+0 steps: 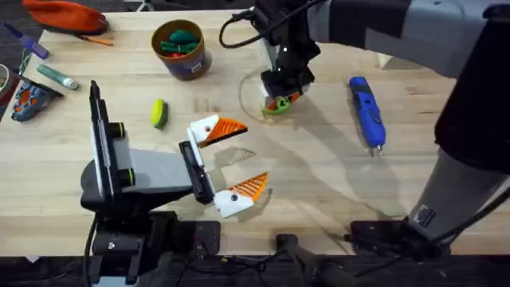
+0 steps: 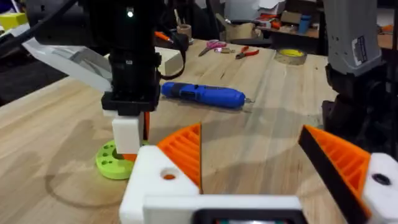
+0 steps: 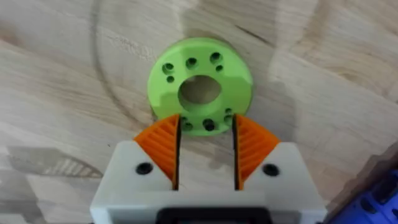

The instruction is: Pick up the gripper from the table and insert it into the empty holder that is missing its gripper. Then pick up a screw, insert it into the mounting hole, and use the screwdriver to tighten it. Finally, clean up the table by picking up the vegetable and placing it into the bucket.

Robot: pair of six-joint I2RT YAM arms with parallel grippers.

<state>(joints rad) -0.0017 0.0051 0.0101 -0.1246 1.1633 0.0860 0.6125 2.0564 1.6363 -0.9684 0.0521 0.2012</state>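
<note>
My left gripper [image 1: 253, 155] lies open on the table; both of its white holders [image 1: 205, 131] [image 1: 227, 203] carry an orange wedge gripper [image 2: 186, 152]. One holder [image 2: 158, 180] shows its mounting hole from above. My right gripper [image 3: 206, 121] points down over a green disc with holes [image 3: 199, 90], its fingers a narrow gap apart astride the disc's near rim. I cannot make out a screw. The blue screwdriver [image 1: 366, 112] lies to the right of it. The yellow-green vegetable [image 1: 159, 113] lies left of centre, below the tan bucket [image 1: 182, 49].
The bucket holds green and red toys. An orange pouch [image 1: 68, 16], markers [image 1: 56, 76] and small tools sit at the far left corner. Bare wood lies between the disc and the screwdriver [image 2: 205, 94] and along the front right.
</note>
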